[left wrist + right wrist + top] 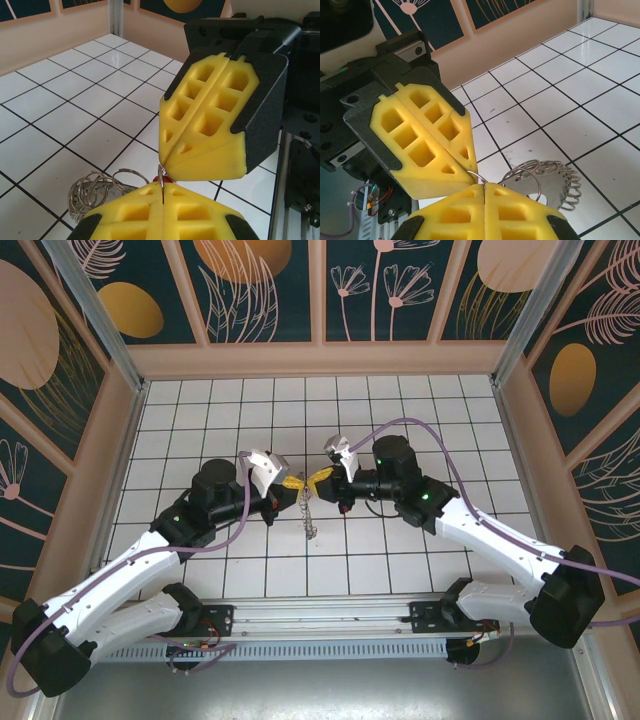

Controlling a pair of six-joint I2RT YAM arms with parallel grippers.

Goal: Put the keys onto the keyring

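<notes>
At the table's centre, the left gripper point(291, 482) and right gripper point(320, 477) meet tip to tip, both pinched together; the left seems clamped on a thin wire of the keyring point(159, 179), the right on a loop of the keyring point(545, 182); its coils hang below both tips, equally near each arm.

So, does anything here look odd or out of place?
Nothing looks spilled or broken. One oddity: the keyring seems to hang where the shut left tool and right tool meet tip to tip. Its loops are fanned out like a sprung coil rather than sitting tidily together.
</notes>
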